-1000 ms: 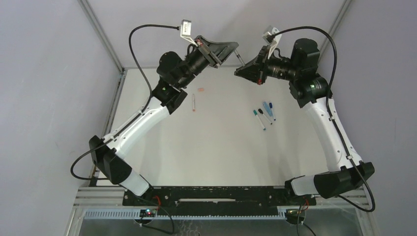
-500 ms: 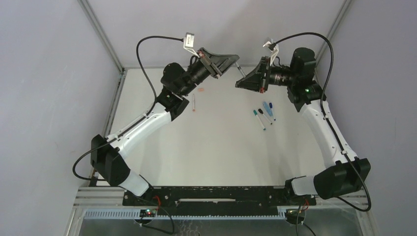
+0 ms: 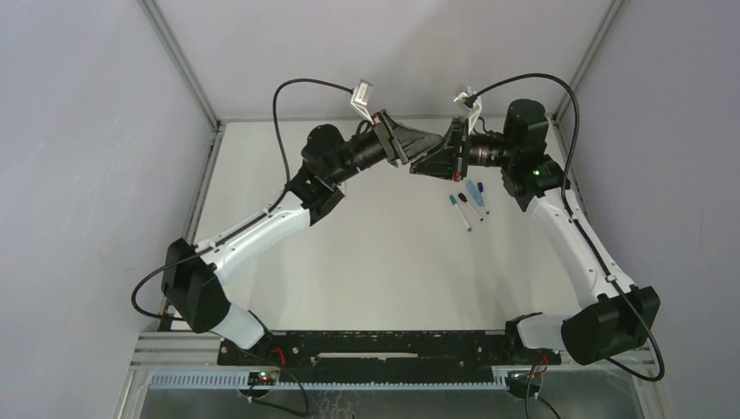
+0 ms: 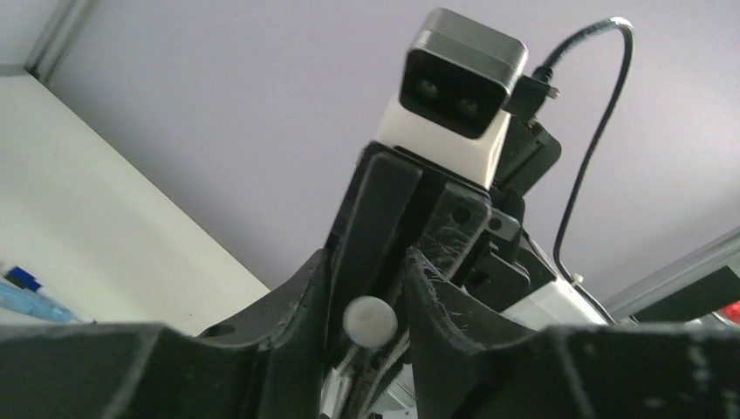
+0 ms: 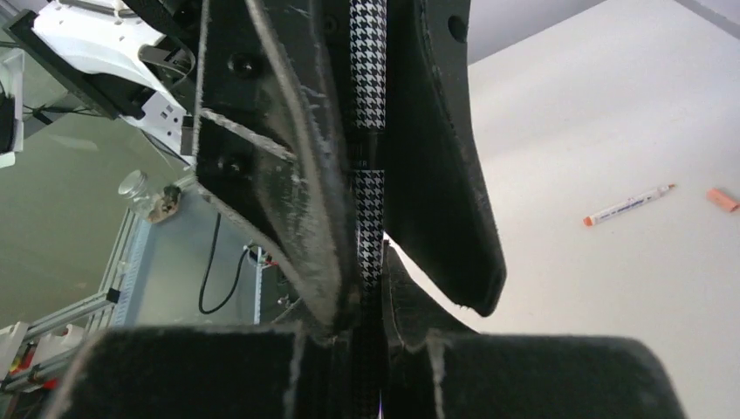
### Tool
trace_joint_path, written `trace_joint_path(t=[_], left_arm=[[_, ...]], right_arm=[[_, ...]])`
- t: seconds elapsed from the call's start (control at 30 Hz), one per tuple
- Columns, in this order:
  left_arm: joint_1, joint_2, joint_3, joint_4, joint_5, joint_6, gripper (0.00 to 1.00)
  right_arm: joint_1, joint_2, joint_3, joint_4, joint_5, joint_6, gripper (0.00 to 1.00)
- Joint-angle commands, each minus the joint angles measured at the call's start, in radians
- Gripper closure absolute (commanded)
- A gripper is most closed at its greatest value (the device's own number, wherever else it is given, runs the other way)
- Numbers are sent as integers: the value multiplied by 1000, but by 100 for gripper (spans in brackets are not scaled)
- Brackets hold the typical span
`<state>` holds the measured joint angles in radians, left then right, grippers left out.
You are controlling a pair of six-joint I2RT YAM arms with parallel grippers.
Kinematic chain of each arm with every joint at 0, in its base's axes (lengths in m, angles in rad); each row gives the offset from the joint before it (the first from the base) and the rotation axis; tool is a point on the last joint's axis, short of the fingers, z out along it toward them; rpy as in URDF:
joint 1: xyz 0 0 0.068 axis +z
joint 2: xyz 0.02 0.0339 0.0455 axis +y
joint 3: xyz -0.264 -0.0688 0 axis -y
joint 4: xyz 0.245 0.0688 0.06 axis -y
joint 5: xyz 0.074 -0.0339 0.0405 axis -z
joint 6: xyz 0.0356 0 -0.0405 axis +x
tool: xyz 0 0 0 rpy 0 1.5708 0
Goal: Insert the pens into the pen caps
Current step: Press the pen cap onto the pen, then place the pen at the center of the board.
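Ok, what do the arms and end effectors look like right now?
Left arm and right arm: white links, bulky black joints, a black cable looping to each wrist camera. Right arm shows a green light. Left end effector and right end effector: black wedge-shaped fingers, edges scuffed white.

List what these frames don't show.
- Top view: houndstooth pen, hidden where the pincers meet.
- Left wrist: whether left pincer grips it; only a white end shows.
- Right wrist: its ends, between fingers.
- Top view: orange pen, salmon cap, under left arm.
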<state>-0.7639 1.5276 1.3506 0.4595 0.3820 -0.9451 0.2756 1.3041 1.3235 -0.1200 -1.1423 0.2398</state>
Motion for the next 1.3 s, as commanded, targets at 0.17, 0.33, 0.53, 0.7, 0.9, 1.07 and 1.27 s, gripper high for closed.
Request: trace_joint_path(t=[0.17, 0.33, 0.53, 0.7, 0.9, 1.07, 1.27], left_arm=[[-14, -89, -87, 41, 95, 8, 41], [1, -129, -144, 42, 84, 40, 30], [17, -165, -201, 34, 86, 64, 27], [22, -176, -225, 32, 102, 78, 26], [35, -211, -262, 37, 114, 119, 26], [57, -267, -318, 49, 99, 170, 26], [113, -323, -386, 54, 89, 183, 26]], right_arm=[[-9, -35, -53, 34, 4, -13, 100], [-30, -55, -89, 63, -57, 2, 100], [-58, -88, -140, 110, -115, 38, 100], [-78, -118, -180, 158, -136, 64, 100], [-124, -156, -237, 181, -131, 81, 100], [-171, -197, -291, 156, -115, 50, 100], [-229, -242, -352, 6, -78, -107, 100]])
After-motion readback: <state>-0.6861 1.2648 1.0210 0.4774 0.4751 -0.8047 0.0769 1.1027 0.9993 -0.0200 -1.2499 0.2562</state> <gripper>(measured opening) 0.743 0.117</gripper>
